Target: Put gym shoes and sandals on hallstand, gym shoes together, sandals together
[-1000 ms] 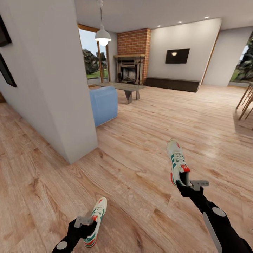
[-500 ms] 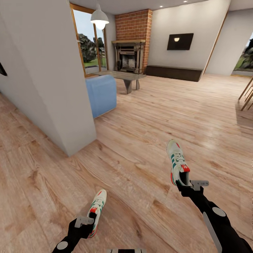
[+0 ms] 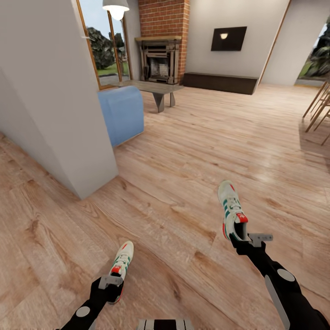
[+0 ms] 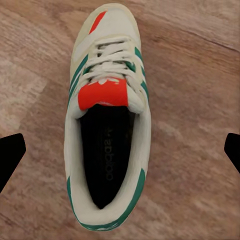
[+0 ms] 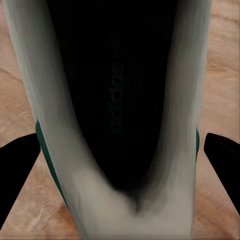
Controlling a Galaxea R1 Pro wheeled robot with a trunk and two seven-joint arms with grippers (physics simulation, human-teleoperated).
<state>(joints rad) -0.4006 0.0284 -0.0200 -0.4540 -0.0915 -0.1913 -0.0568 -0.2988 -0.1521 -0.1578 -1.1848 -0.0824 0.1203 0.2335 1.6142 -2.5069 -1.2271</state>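
One white gym shoe [image 3: 232, 211] with green stripes hangs above the corridor floor [image 3: 174, 183], toe pointing away. My right gripper [image 3: 239, 238] is shut on its heel, and its dark inside [image 5: 120, 100] sits between the fingers [image 5: 17, 170]. The other gym shoe [image 3: 120, 266] lies on the floor just ahead of my left gripper [image 3: 111, 288]. That gripper [image 4: 120, 152] is open, its fingertips [image 4: 10, 157] standing wide of the shoe [image 4: 107, 120] on both sides. The sandals and the hallstand are out of view.
A white wall corner [image 3: 68, 119] juts out at the left, with a blue sofa [image 3: 120, 113] behind it. Further back are a low table [image 3: 153, 88] and a brick fireplace [image 3: 160, 55]. Wooden chairs [image 3: 318, 112] stand at the right edge.
The whole view has shifted, so the camera moved. The right shoe stays fixed in the right gripper. The left shoe drifted with the floor, further ahead of the left gripper.
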